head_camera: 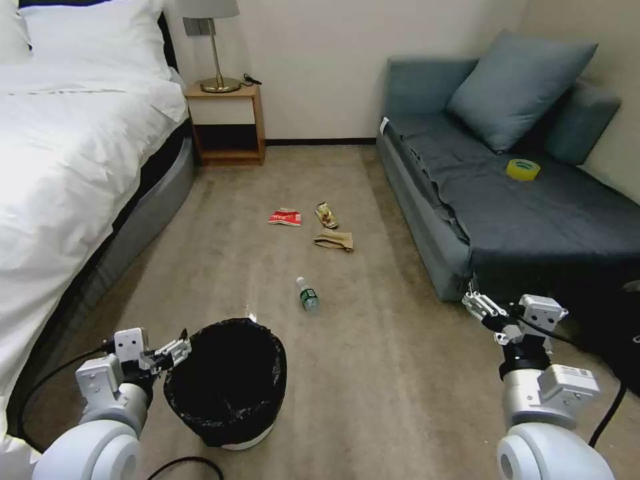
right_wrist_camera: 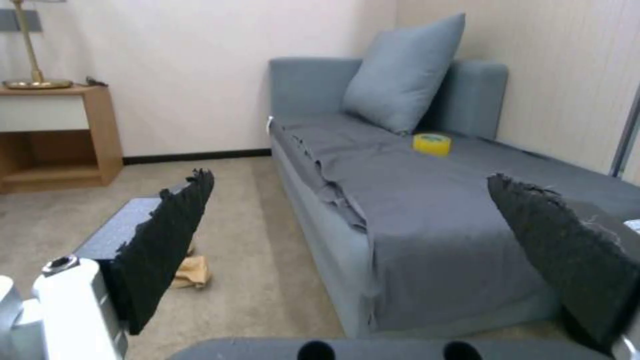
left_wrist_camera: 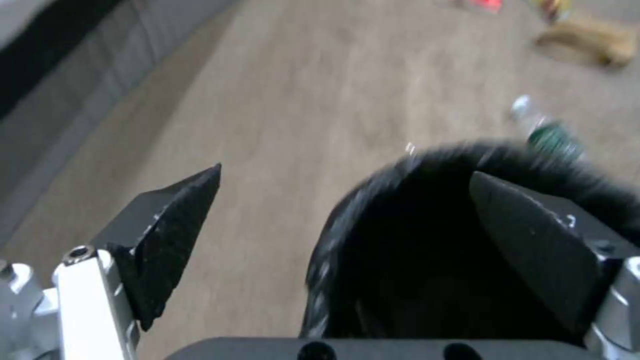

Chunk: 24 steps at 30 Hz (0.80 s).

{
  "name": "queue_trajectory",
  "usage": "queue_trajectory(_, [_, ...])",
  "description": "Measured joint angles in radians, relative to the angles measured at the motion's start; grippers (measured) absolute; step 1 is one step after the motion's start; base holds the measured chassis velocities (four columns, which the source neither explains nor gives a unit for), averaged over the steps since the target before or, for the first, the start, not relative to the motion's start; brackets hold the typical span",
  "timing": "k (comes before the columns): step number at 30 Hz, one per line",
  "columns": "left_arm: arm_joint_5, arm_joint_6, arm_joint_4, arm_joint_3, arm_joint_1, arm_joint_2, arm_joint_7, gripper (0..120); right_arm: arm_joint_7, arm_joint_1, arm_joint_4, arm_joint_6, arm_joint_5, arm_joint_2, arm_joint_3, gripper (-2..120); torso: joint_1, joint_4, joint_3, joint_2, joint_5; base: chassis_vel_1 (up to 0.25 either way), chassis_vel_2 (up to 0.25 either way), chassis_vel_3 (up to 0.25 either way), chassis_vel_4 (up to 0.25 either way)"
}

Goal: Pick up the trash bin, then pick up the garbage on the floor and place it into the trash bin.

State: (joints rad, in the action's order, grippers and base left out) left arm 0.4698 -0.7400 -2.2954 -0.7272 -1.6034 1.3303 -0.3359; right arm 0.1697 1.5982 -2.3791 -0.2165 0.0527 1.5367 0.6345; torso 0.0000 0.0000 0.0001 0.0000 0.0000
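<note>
R pincer (right_wrist_camera: 347, 220): pads wide apart, nothing btwn them; both pads (right_wrist_camera: 167, 240) black, frayed at edges. Sofa (right_wrist_camera: 427, 210), grey-blue, taken as landmark. Yellow tape roll (right_wrist_camera: 432, 143) on sofa seat, just in front of the blue cushion (right_wrist_camera: 400, 75) leaning on sofa back. Tan paper bag (right_wrist_camera: 190, 272) on carpet (right_wrist_camera: 267, 280), beside sofa front, partly hidden by one pad. Wooden nightstand (right_wrist_camera: 60, 135) well apart from sofa, against wall; lamp base (right_wrist_camera: 37, 82) on top.
</note>
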Motion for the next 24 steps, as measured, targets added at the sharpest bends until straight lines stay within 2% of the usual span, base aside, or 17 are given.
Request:
queue_trajectory(2, [0.003,-0.003,0.014,0.003,0.001,-0.001,-0.004,100,0.0,0.0,0.003,0.002,-0.001,0.0,0.0,100,0.0,-0.0001,0.0,0.0,0.0,0.0,0.0,0.0,0.0])
queue_trajectory(9, [0.028,-0.003,0.147,0.029,0.016,-0.002,-0.013,100,0.0,-0.004,0.024,0.022,-0.015,0.003,0.0,100,0.0,0.0,0.0,0.0,0.0,0.0,0.0,0.0,0.0])
queue_trajectory(17, [0.063,0.0,0.208,0.051,0.033,0.001,-0.012,99,0.0,-0.012,0.035,0.028,-0.025,0.007,-0.004,100,0.0,-0.0001,0.0,0.0,0.0,0.0,0.0,0.0,0.0])
queue_trajectory(24, [0.076,0.003,0.232,0.06,0.039,0.001,-0.012,96,0.0,-0.016,0.046,0.038,-0.03,0.008,-0.004,100,0.0,0.0,0.0,0.0,0.0002,0.0,0.0,0.0,0.0])
